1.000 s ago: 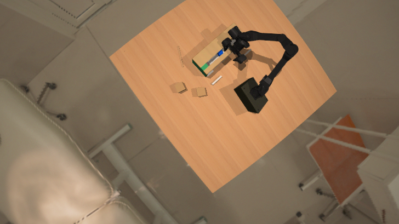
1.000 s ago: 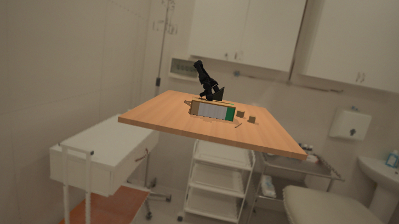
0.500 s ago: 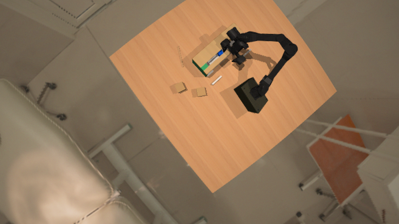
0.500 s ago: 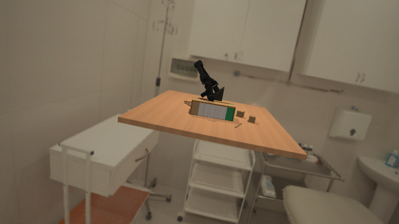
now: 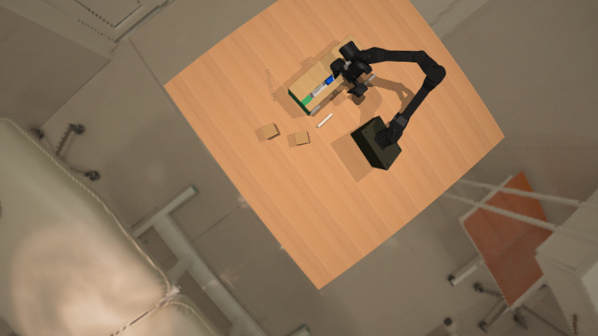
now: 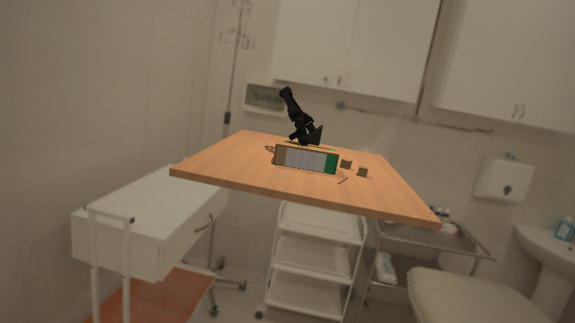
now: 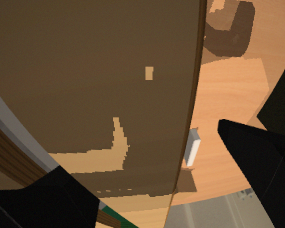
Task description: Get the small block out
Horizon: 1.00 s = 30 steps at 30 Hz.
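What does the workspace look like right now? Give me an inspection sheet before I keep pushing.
Surface: wooden table, level.
Job's things: box upright, green end toward the two cubes; blue block inside on the shelf, beside the gripper.
Clutter: two tan cubes; white stick lying near the green end.
Grippers: gripper open, empty, at the box's long side.
Cables: nothing seen.
Surroundings: cabinets, trolley, sink.
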### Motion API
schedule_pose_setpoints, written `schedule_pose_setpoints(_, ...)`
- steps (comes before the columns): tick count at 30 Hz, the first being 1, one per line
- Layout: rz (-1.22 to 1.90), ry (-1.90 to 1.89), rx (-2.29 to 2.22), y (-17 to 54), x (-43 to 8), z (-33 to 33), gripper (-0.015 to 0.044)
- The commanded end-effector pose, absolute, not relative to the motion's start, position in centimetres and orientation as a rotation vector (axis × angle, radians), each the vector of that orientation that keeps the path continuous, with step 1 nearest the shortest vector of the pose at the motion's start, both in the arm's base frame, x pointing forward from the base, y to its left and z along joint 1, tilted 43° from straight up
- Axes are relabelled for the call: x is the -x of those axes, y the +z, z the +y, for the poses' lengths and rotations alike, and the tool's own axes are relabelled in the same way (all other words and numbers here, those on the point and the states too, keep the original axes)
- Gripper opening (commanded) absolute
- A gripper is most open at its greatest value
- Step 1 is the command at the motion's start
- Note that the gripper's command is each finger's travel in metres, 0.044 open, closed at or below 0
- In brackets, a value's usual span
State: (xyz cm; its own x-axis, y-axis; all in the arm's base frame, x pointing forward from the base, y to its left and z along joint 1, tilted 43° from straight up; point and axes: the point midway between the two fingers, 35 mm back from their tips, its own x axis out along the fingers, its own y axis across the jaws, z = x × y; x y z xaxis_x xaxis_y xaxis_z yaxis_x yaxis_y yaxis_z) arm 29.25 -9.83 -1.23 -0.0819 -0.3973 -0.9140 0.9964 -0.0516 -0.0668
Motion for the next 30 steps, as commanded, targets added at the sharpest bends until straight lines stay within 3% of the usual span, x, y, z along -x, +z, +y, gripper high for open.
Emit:
schedule_pose_setpoints(1, 0.939, -1.455, -0.889, -1.1, -29.3, -10.0, 0.04)
schedule_pose_setpoints(30, 0.94, -1.454, -0.89, -2.9, -29.2, -8.0, 0.04)
